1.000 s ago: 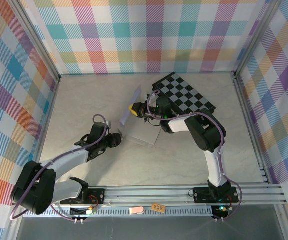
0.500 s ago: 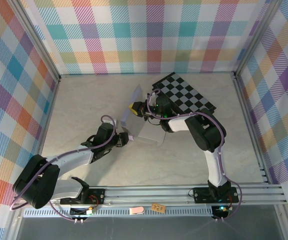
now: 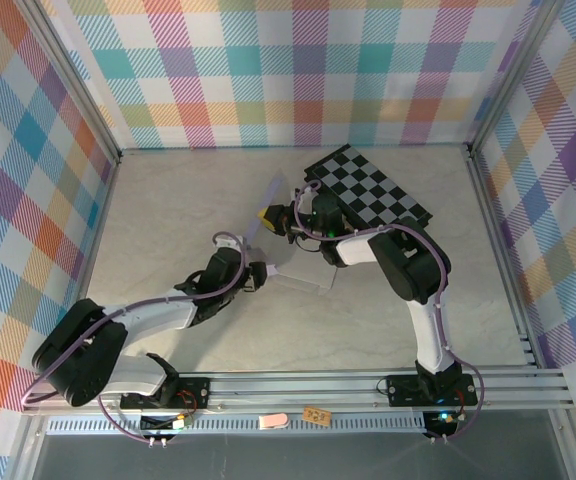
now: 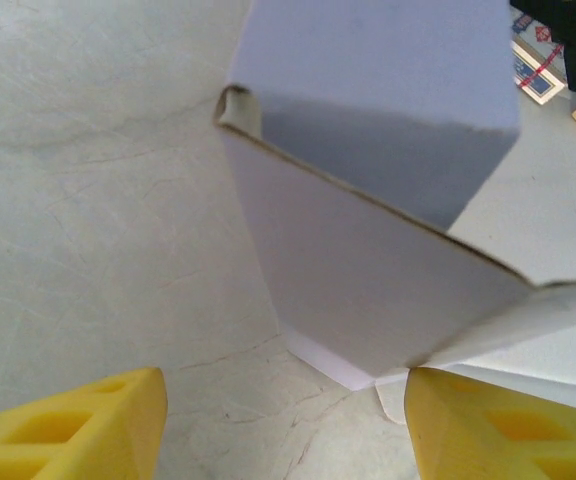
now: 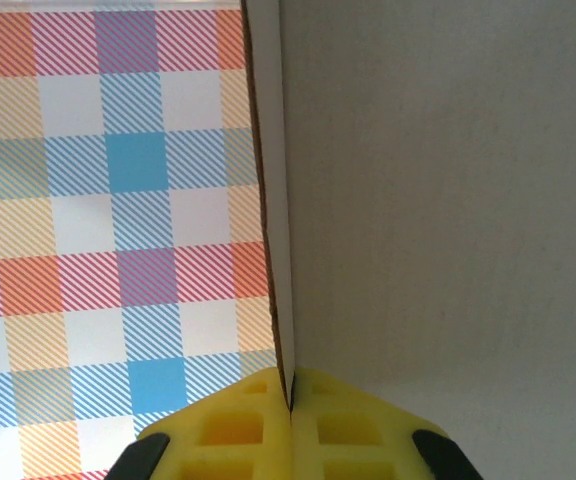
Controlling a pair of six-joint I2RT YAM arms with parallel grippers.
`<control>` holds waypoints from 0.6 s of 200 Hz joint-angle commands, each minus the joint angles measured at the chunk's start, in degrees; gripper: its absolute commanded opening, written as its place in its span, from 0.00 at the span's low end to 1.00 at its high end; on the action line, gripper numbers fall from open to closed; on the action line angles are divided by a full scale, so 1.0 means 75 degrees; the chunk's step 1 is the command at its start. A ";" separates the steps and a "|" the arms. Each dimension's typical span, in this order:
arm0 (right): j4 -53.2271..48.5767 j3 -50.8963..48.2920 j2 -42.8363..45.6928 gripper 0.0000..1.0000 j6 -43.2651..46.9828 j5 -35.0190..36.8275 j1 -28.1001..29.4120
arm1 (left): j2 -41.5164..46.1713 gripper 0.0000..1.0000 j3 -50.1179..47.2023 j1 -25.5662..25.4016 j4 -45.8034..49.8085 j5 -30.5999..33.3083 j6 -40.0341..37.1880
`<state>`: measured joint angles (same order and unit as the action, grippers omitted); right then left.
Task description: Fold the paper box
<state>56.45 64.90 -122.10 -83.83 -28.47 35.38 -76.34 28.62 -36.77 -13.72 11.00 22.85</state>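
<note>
The paper box (image 3: 300,279) lies partly folded mid-table, pale lavender, with one flap (image 3: 269,193) raised upright. My right gripper (image 3: 269,215) is shut on that flap's edge; in the right wrist view its yellow fingertips (image 5: 290,402) pinch the thin cardboard (image 5: 448,200). My left gripper (image 3: 258,274) is at the box's near-left side. In the left wrist view its jaws (image 4: 286,430) stand open, with a tilted panel of the box (image 4: 368,270) rising just ahead and its low corner between the yellow fingers (image 4: 78,430).
A black-and-white checkerboard (image 3: 370,190) lies at the back right, just behind the right arm's wrist. Small patterned card packs (image 4: 538,75) show beyond the box. Plaid walls enclose the table, and an aluminium rail (image 3: 368,386) runs along the near edge.
My left gripper has moved right up to the box and opened wider. The box's lying panel looks narrower, pushed up on its near-left side. The right gripper keeps holding the flap.
</note>
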 commanded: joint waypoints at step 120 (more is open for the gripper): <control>0.0316 -0.1321 0.0263 0.00 -0.0203 0.0155 -0.0205 | -0.1729 0.59 0.1768 -0.1059 0.1480 0.3000 0.0184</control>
<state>63.70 57.82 -119.57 -85.03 -25.98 33.76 -86.96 39.59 -43.53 -6.92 26.11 22.96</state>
